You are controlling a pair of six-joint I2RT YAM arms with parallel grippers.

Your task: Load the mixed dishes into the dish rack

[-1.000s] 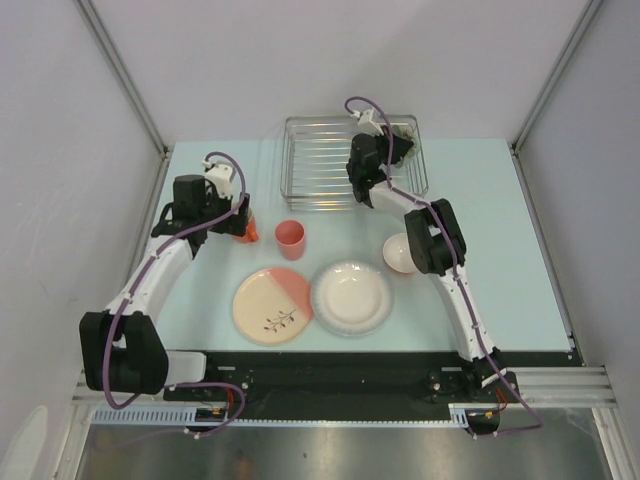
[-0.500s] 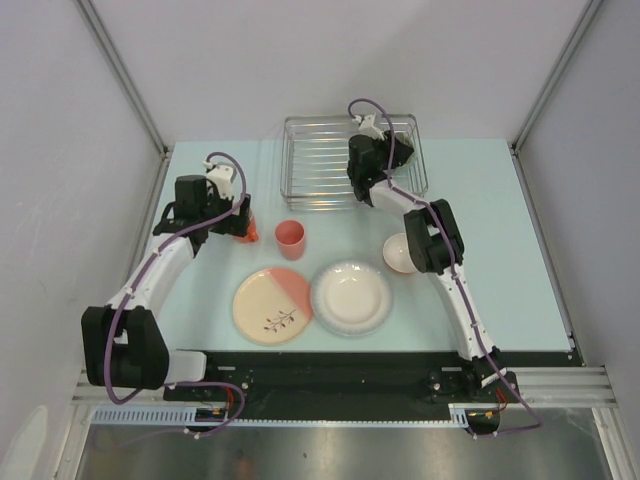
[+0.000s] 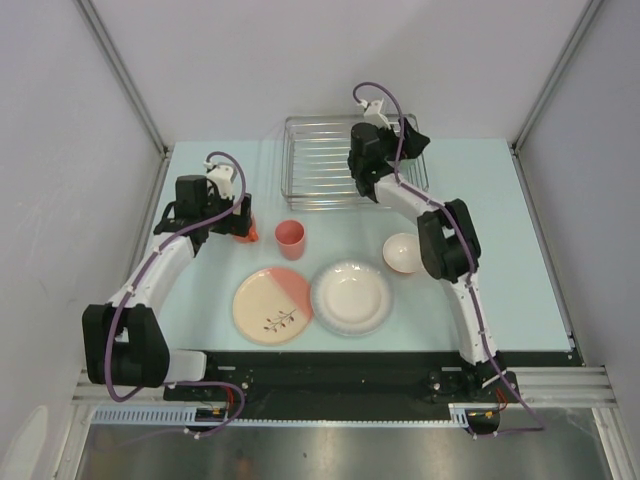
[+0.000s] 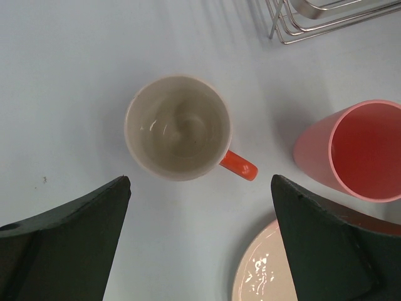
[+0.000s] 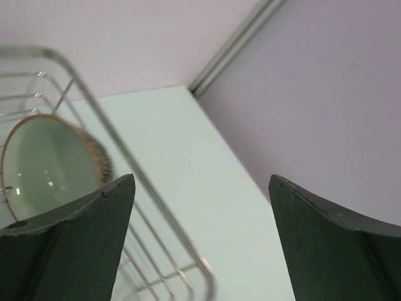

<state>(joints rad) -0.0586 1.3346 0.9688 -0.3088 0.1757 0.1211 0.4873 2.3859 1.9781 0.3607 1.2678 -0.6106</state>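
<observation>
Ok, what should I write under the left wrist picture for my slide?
Open left gripper hovering above an orange mug, pink cup beside it.

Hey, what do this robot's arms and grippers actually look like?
The left arm and right arm have white links, black joints and a purple cable looped alongside. The fingers are dark, broad, tapering wedges.

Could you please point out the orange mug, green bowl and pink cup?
orange mug [image 4: 178, 127], left wrist view, inner bottom.
green bowl [image 5: 44, 164], right wrist view, inner surface.
pink cup [image 4: 368, 148], left wrist view, inner wall.
</observation>
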